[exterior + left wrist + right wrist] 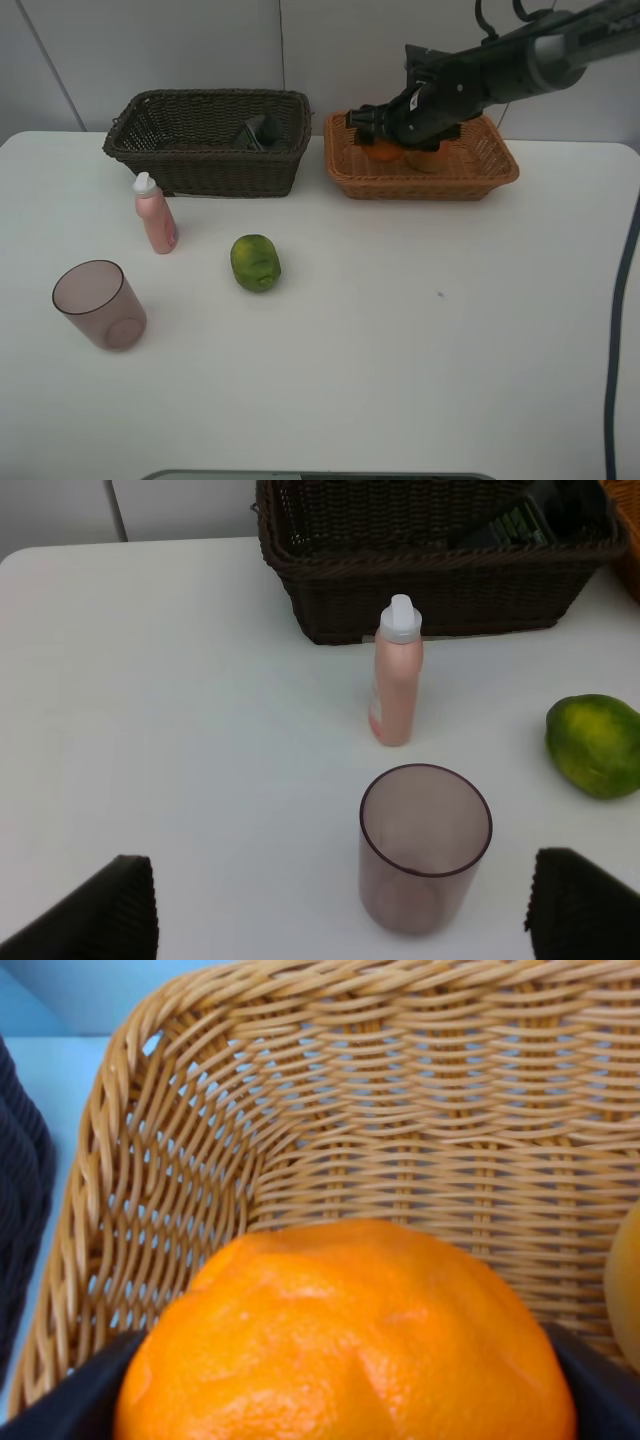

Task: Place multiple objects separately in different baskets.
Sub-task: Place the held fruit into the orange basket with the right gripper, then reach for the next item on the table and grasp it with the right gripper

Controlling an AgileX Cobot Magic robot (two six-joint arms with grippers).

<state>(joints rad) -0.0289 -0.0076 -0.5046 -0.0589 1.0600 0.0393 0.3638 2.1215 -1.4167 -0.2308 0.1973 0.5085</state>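
My right gripper (386, 136) is down inside the light orange-tan basket (420, 186) and shut on the orange (382, 150). In the right wrist view the orange (350, 1330) fills the gap between the dark fingers (70, 1390), close to the basket wall (400, 1110). A red-orange peach-like fruit (426, 158) lies beside it. The dark grey bottle (258, 132) lies in the dark brown basket (200, 168). The pink white-capped bottle (155, 215), green fruit (255, 262) and mauve cup (100, 305) stand on the table. My left gripper (345, 908) is open, high above the table.
The left wrist view shows the pink bottle (397, 680) upright between the cup and the dark basket (440, 590), and the green fruit (595, 745) off to one side. The white table (420, 330) ends at a front edge. A dark cable (620, 330) hangs at the right.
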